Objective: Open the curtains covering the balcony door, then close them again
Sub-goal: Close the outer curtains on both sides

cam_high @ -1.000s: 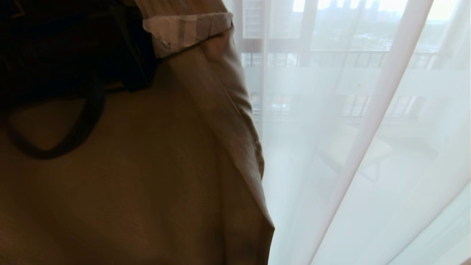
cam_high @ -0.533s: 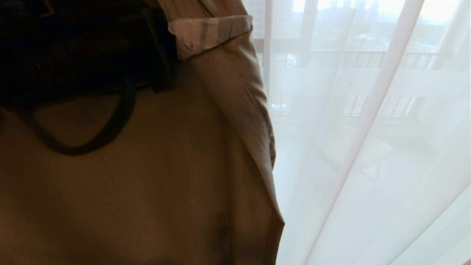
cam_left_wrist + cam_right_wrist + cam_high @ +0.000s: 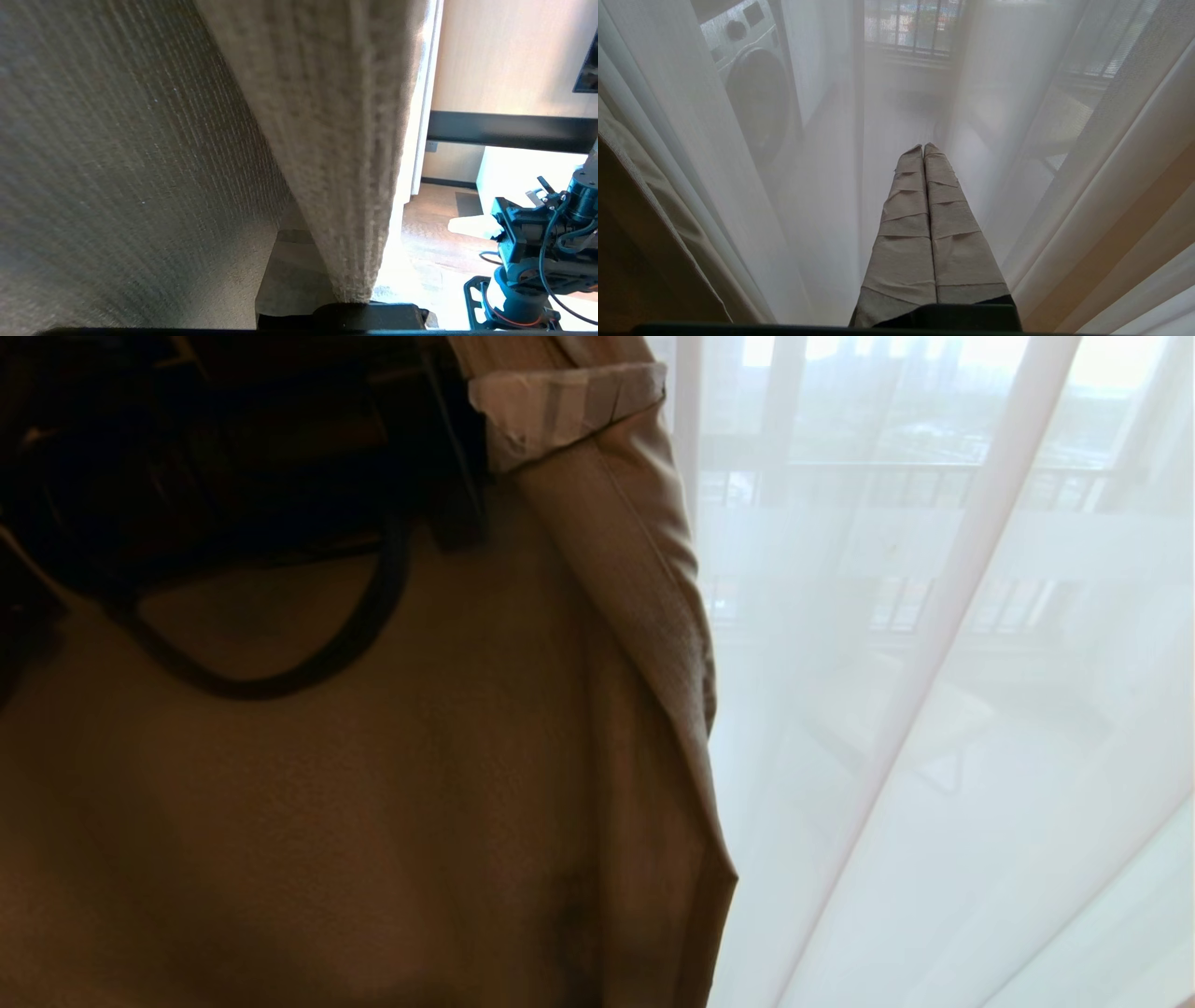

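My left gripper (image 3: 569,406) pinches the beige curtain's (image 3: 373,821) edge.
Woven cloth fills the near left, behind my arm; white sheer (image 3: 934,709) veils the door on the right. My right gripper (image 3: 923,149) is pressed together.

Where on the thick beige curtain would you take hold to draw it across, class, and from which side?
Grip the beige curtain at its free vertical edge, coming from the sheer curtain side. There the cloth folds into a narrow doubled hem that shut jaws can pinch; the broad flat panel offers nothing to grasp. The left gripper already holds near that edge.
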`<state>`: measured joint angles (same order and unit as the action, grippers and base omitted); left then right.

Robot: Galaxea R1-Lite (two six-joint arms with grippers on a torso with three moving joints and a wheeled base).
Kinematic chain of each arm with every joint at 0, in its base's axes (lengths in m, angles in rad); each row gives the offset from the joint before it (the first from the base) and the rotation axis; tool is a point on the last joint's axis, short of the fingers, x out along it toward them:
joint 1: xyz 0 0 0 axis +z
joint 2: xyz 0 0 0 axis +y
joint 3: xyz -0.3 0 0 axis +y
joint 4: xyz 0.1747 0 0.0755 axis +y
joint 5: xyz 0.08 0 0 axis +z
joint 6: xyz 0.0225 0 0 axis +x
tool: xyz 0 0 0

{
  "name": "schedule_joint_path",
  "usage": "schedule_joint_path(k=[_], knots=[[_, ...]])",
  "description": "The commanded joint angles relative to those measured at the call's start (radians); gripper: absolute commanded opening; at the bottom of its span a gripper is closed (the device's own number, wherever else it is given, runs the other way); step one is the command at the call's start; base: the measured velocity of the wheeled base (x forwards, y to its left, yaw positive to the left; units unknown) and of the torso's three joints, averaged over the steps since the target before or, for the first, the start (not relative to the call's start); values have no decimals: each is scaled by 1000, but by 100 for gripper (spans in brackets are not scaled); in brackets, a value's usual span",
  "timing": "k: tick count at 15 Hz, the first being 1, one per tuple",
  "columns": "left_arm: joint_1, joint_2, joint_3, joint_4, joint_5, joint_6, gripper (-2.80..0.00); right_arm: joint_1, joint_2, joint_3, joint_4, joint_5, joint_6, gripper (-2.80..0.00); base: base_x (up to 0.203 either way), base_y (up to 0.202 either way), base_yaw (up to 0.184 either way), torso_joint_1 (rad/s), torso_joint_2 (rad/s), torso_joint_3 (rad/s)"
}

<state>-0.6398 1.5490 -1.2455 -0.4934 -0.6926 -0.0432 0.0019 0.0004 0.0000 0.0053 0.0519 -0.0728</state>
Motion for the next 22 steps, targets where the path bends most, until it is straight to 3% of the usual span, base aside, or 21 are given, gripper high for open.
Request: schedule_joint_path(k=[1,7,11,16,22], knots=[[5,0,3,-2,5,0,-280,1,0,0,1,0,-1,-280,0,0,0,0,0,0],[103,-92,41,22,47,0,-280,1,0,0,1,0,-1,-280,0,0,0,0,0,0],[254,-222,101,89,48,0,-280,1,0,0,1,0,-1,-280,0,0,0,0,0,0],[566,-359,159,180,46,-1,-280,0,0,0,1,0,-1,-280,0,0,0,0,0,0],[1079,-421,204,189,48,-6,-280,1,0,0,0,0,-1,-280,0,0,0,0,0,0]])
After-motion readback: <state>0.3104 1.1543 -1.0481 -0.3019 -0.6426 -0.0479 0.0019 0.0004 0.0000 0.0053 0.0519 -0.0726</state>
